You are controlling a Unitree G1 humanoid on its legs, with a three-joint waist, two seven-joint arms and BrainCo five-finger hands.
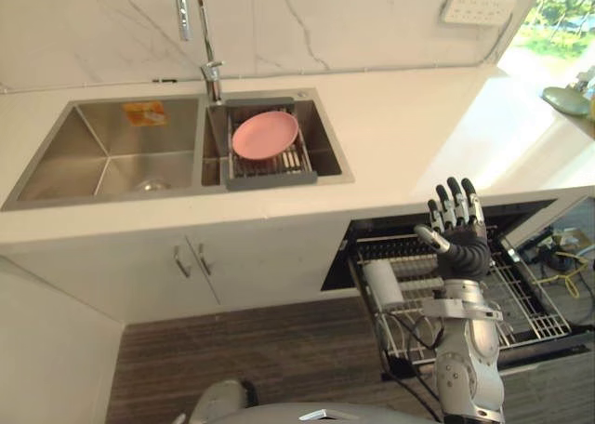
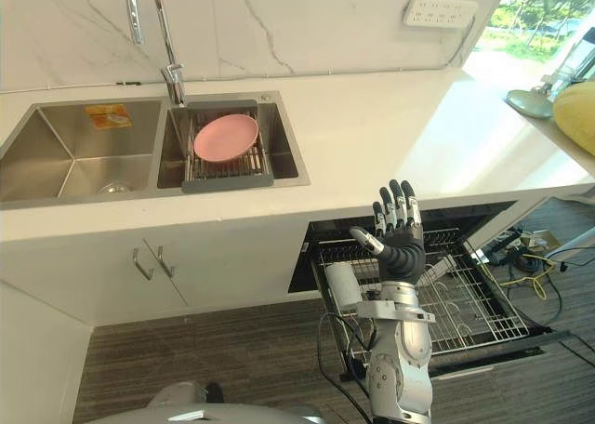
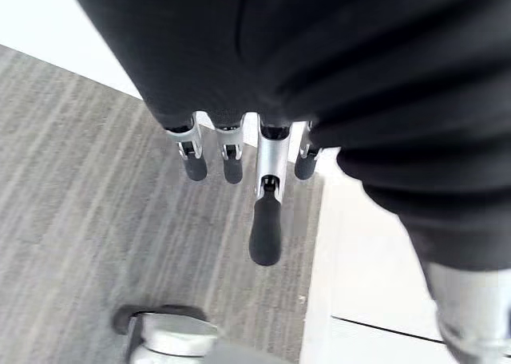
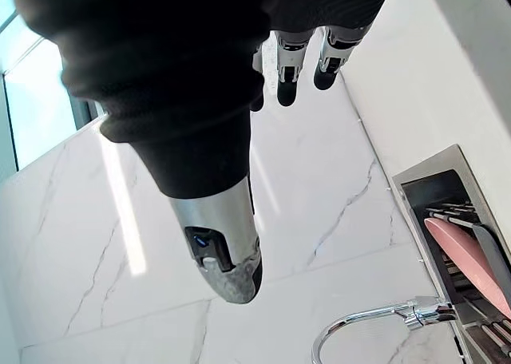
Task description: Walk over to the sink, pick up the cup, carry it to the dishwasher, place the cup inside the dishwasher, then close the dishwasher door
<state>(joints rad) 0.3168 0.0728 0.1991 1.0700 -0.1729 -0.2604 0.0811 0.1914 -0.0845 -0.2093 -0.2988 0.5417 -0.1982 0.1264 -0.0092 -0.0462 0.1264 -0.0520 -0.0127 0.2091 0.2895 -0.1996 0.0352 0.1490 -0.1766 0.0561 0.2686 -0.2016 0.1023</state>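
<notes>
Closing the dishwasher looks like the step in hand. The white cup already lies on its side at the left end of the pulled-out rack, a smooth cylinder among thin wire rods. The right hand is held upright above the rack, fingers straight and spread, holding nothing. The left hand hangs over the grey wood-grain floor, fingers loose and empty.

Next, as I judge it, the rack has to slide back under the table before the lowered door can swing up. That calls for a flat push on the rack's near edge, then a lift under the door's lip. The wire grid could snag fingertips, and the cup may roll on its round side if the rack is shoved hard.

The table is glossy white stone, with grey veins on the wall behind it. On the left, the sink is brushed steel with two square basins. A round pink plate rests in a grey drainer in the right basin, under a curved chrome tap.
</notes>
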